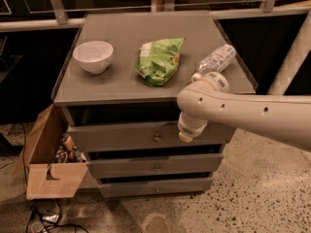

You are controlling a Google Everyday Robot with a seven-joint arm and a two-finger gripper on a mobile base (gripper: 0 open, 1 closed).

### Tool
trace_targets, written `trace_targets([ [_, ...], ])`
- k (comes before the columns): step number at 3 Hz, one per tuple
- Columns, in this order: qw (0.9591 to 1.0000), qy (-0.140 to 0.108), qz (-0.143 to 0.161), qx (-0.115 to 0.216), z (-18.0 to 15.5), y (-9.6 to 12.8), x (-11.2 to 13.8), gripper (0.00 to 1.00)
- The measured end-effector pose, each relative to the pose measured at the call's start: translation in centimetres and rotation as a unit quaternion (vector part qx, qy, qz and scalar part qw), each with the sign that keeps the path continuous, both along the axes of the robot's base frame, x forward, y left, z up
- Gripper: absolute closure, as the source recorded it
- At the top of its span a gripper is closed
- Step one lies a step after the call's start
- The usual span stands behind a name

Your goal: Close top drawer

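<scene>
Robot arm: smooth cream-white tubular casing, entering from the right, with small dark round holes along its side and a grey-banded cylindrical joint cap. Gripper, pale with a yellowish tip, at the arm's left end, mid-scene

Top drawer: wide grey front panel with a small round knob at its centre, mid-frame, level, pulled partly out. Gripper at the panel, just right of the knob.
</scene>
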State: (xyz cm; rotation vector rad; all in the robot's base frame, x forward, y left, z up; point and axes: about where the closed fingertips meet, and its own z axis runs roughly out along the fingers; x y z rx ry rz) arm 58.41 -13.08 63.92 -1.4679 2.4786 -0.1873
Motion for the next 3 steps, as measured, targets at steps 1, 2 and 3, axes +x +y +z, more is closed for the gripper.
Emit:
trace_targets([
  [1,1.0,0.0,0.0,0.0,0.0,0.0,0.0,1.0],
  [2,0.9996,0.027,-0.003,0.012,1.1,-1.1,-2.8,1.0],
  [3,0.9965,0.078,-0.02,0.024,4.1,-3.9,-9.2,1.0],
])
